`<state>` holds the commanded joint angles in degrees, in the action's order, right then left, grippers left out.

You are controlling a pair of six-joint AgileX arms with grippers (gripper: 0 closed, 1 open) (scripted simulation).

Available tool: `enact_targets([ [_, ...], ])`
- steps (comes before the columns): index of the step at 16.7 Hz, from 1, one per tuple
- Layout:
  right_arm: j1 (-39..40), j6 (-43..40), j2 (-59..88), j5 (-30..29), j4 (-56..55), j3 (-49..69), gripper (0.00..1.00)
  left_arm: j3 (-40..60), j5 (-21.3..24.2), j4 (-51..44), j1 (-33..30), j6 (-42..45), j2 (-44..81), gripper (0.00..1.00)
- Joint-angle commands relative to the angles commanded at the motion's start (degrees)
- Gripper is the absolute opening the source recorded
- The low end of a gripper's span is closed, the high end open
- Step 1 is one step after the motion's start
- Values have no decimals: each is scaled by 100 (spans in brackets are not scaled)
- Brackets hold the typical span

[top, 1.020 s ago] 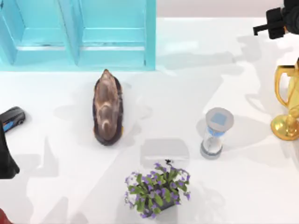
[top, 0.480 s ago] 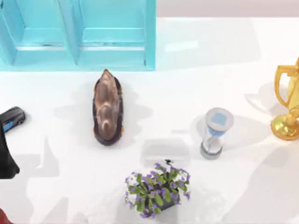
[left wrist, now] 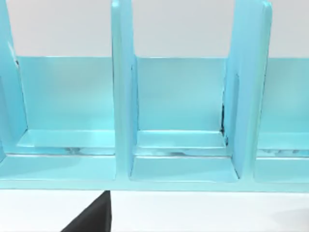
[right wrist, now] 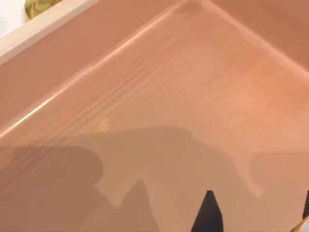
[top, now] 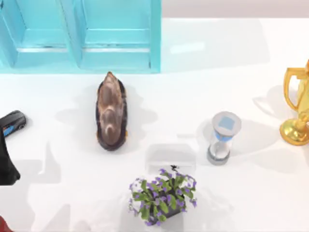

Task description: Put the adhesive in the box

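Observation:
The box is light wood, and the right wrist view looks closely down onto its floor and two walls that meet at a corner. My right gripper hangs just above that floor and casts a broad shadow on it. A thin orange sliver lies at the edge of that view beside the gripper. I cannot tell whether it is the adhesive, which is otherwise hidden. My left arm is parked at the table's left edge, and its wrist view faces the blue shelf.
A blue shelf unit spans the back left. A brown shoe lies left of centre. A potted purple plant stands at the front, an hourglass right of centre and a gold trophy at the right edge.
My right arm, at the top view's far right corner a second ago, has gone out of that view. Its shadows have left the table's right side. Nothing on the table moved.

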<state>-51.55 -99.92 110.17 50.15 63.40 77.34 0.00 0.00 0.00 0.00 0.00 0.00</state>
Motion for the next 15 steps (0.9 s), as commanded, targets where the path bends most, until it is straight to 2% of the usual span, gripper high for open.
enact_targets([
  [2,-210,-458,-23,324,407,-135,0,0,0,0,0,0,0,100],
  [5,-301,-690,-40,498,628,-216,0,0,0,0,0,0,0,100],
  [11,-233,-602,-11,494,522,-253,0,0,0,0,0,0,0,100],
  [15,47,-81,-9,536,-313,-626,0,0,0,0,0,0,0,100],
])
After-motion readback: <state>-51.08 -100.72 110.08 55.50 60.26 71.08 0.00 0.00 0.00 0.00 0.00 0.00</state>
